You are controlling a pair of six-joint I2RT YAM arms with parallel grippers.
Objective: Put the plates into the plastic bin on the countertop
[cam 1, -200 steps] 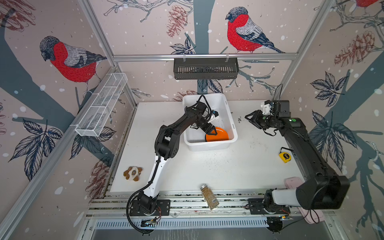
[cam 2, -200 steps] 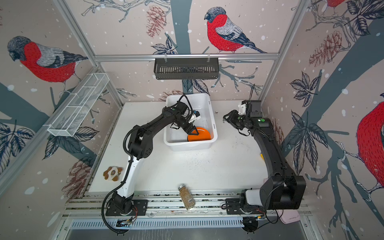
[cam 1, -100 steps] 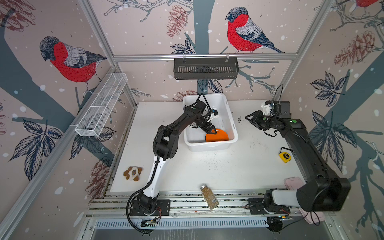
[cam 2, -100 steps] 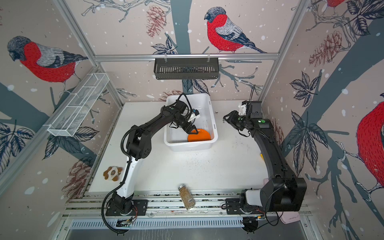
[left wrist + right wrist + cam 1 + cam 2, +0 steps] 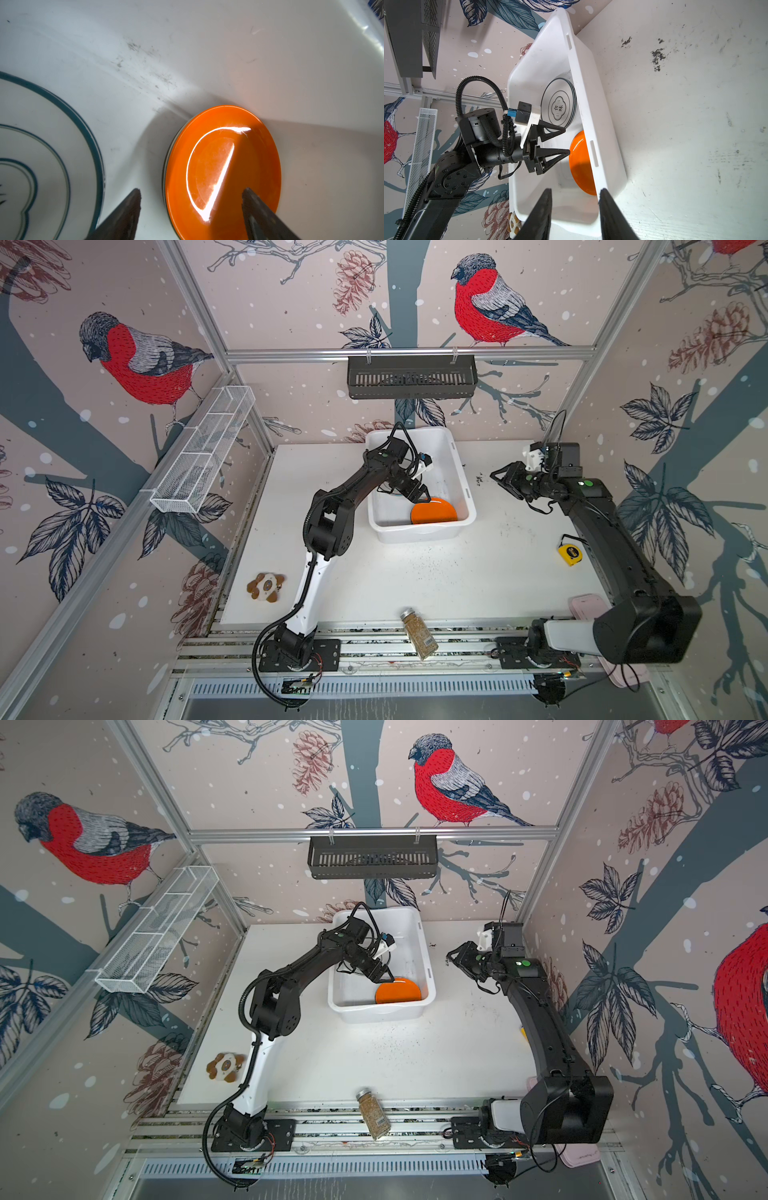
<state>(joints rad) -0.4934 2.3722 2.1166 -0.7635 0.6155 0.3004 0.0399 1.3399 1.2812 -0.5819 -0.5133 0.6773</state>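
Left wrist view shows the left gripper (image 5: 191,189) spread empty above the orange plate (image 5: 223,166), beside the emblem plate (image 5: 41,145) inside the plastic bin (image 5: 419,533), while the right gripper (image 5: 576,189) hangs parted and empty and no plates lie on the countertop (image 5: 415,580), so the task looks nearly done.

Speckled countertop (image 5: 415,580); bears plastic bin (image 5: 419,533); tape measure (image 5: 570,553); brown-white toy (image 5: 266,587).

The bin (image 5: 419,536) stands at the far middle of the countertop (image 5: 415,585). In it, the near plate (image 5: 434,511) lies in the near right corner and the far plate (image 5: 558,104) farther back. The left gripper (image 5: 566,140) hangs inside the bin above these 2 plates. The right gripper (image 5: 498,477) is right of the bin. A tape measure (image 5: 570,553) lies by the right edge, a jar (image 5: 419,632) at the near edge.
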